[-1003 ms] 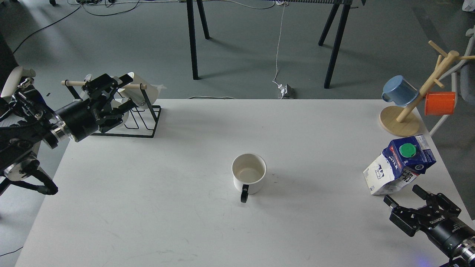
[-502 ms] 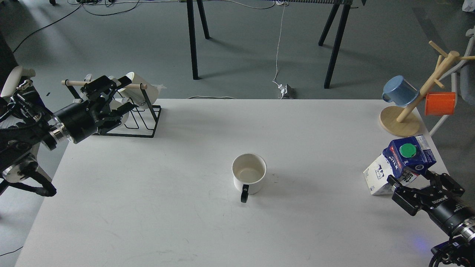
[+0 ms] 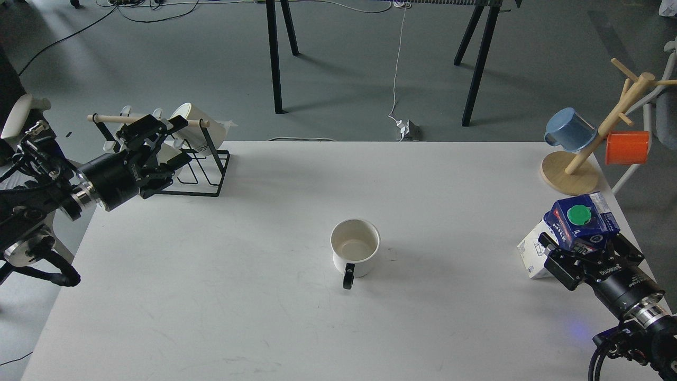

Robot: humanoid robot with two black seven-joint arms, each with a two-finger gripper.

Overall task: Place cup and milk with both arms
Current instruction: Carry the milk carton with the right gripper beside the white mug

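The cream-white cup stands upright in the middle of the white table, its black handle pointing toward me. The blue and white milk carton with a green cap stands near the table's right edge. My right gripper is open, with one finger on each side of the carton's lower body; I cannot tell if they touch it. My left gripper is open and empty at the back left, just in front of the black wire rack, far from the cup.
The wire rack holds cream mugs on a wooden bar. A wooden mug tree at the back right carries a blue cup and an orange cup. The table's right edge runs close to the carton.
My right gripper has moved forward from the near right corner until its fingers straddle the milk carton. My left gripper has stayed almost where it was. The cup has not moved.
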